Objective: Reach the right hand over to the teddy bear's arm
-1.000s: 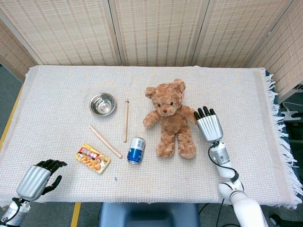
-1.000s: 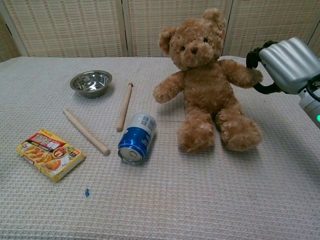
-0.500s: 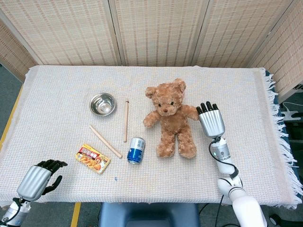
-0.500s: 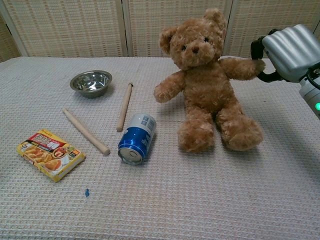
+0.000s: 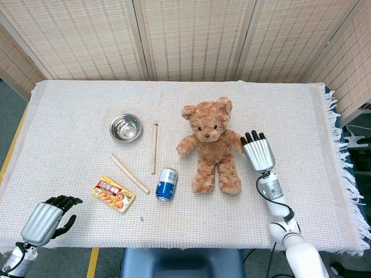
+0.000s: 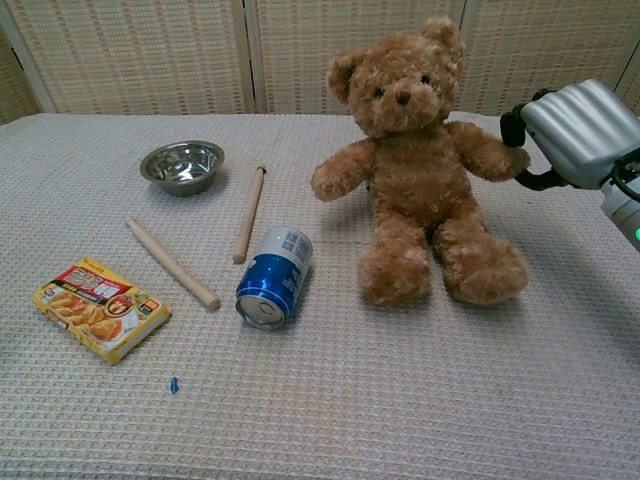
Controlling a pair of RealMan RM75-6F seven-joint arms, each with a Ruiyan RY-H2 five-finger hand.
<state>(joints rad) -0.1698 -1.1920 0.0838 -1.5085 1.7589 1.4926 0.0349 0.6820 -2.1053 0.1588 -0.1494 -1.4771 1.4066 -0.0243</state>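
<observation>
The brown teddy bear [image 5: 210, 147] sits upright at the middle of the table, facing me. It fills the upper centre of the chest view, teddy bear [image 6: 420, 170]. My right hand [image 5: 258, 152] is at the end of the bear's outstretched arm [image 6: 485, 150]. In the chest view my right hand [image 6: 575, 130] has its dark fingers [image 6: 515, 125] curled around the paw, gripping it. My left hand [image 5: 46, 219] hangs at the near left corner, just inside the table edge. Its fingers are curled in with nothing in them.
Left of the bear stand a steel bowl [image 5: 126, 127], two wooden sticks [image 5: 154, 147] [image 5: 128, 172], a blue can [image 5: 167, 183] lying on its side, and a yellow snack box [image 5: 114, 194]. The cloth's fringed edge [image 5: 342, 150] runs down the right.
The right hand lifted the bear's arm, then lowered it; the bear shifted slightly right with it and now sits more upright. The left hand has not moved.
</observation>
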